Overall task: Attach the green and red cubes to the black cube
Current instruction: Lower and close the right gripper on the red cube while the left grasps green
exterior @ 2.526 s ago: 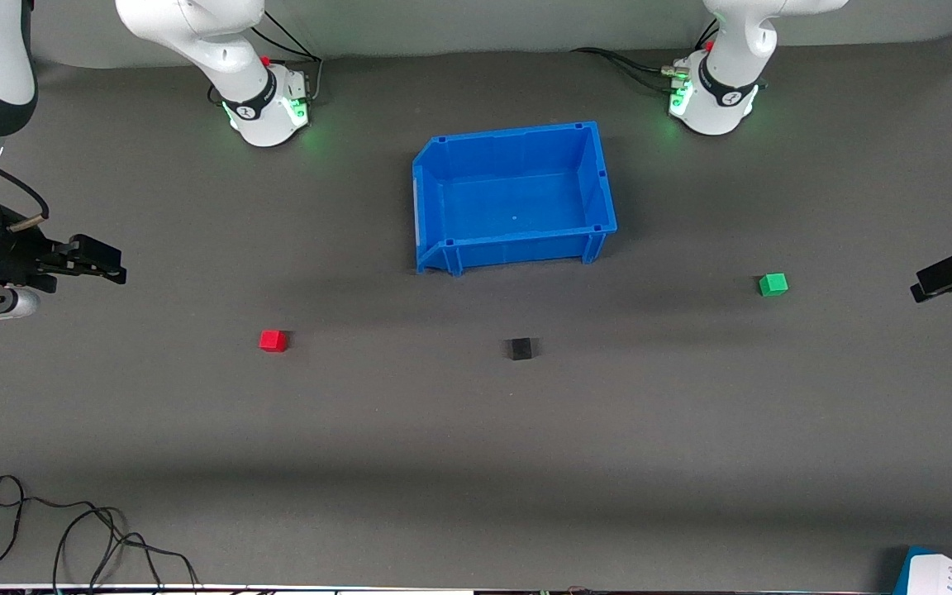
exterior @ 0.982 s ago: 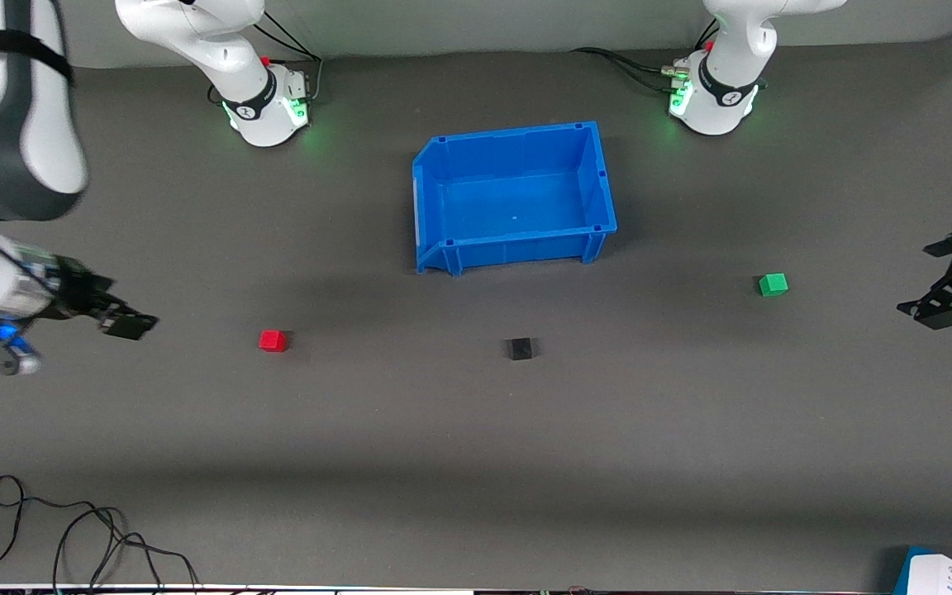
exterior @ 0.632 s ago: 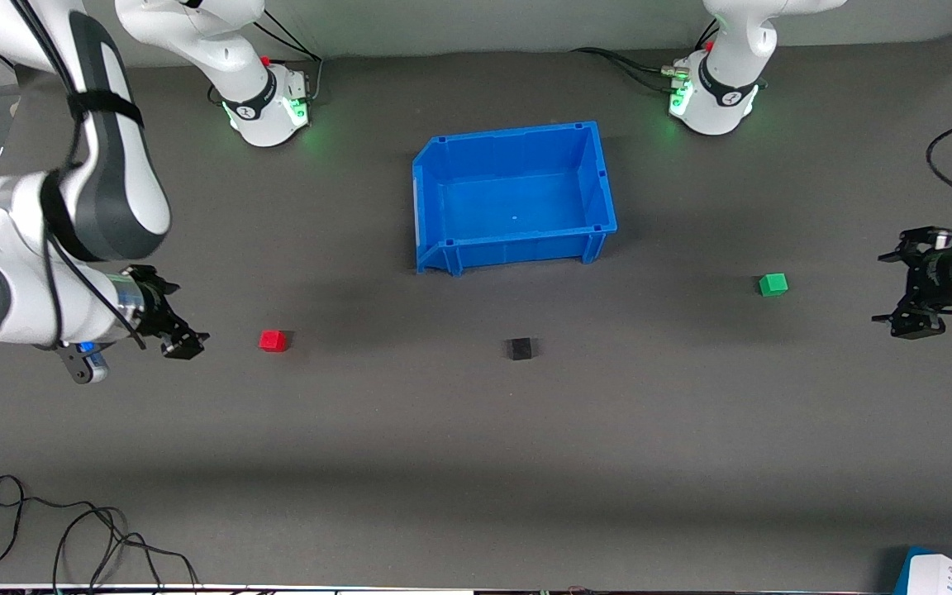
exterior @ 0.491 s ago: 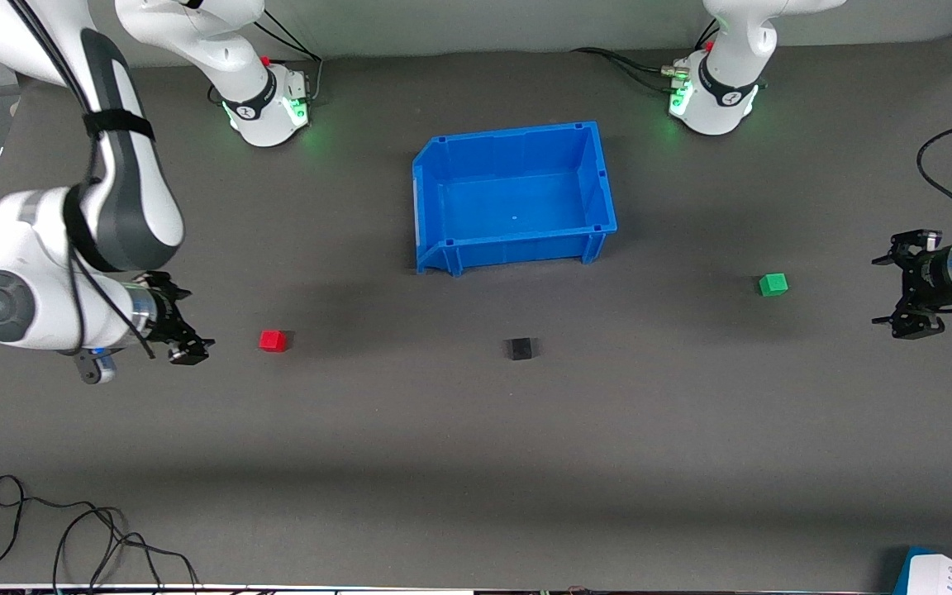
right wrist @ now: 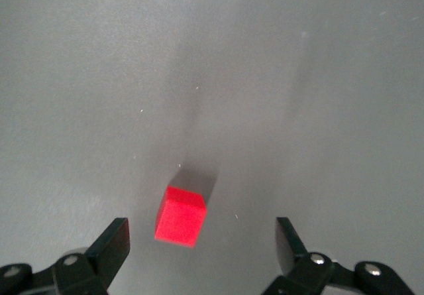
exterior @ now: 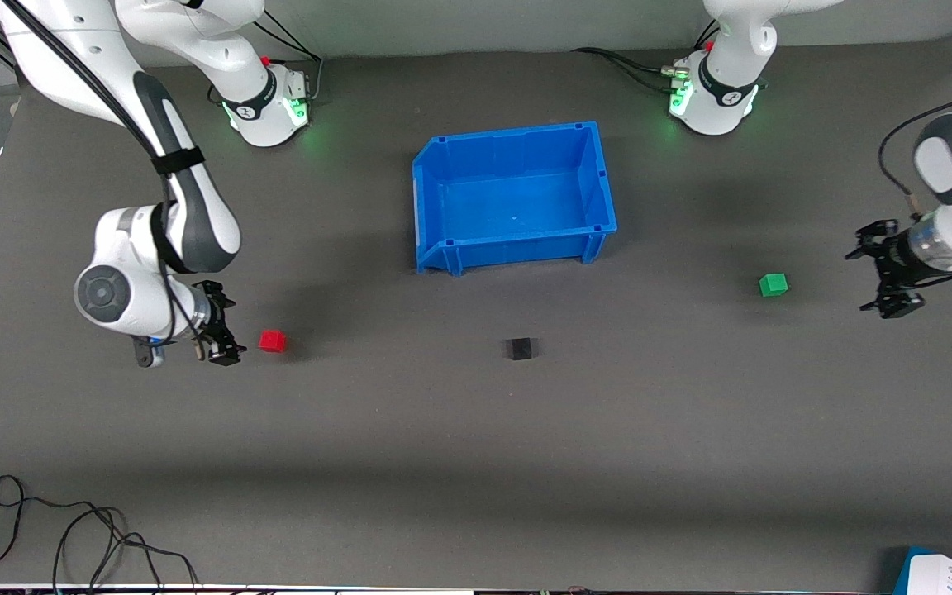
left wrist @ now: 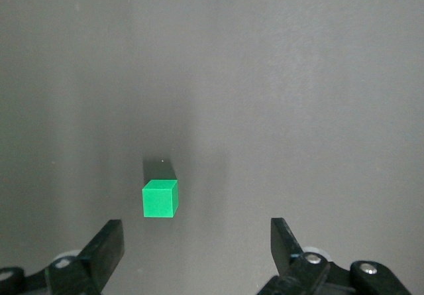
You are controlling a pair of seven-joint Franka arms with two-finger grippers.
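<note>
The red cube sits on the dark mat toward the right arm's end; it also shows in the right wrist view. My right gripper is open and empty just beside it, not touching. The green cube sits toward the left arm's end and shows in the left wrist view. My left gripper is open and empty, a short way from it toward the table's end. The black cube sits alone between the two, nearer the front camera than the bin.
A blue open bin stands mid-table near the arm bases. Loose black cables lie at the table's front edge, at the right arm's end. A white and blue paper lies at the front corner at the left arm's end.
Both arms have swung in from the table's ends. The right gripper has come up close beside the red cube; the left gripper has moved toward the green cube. The cubes have not moved.
</note>
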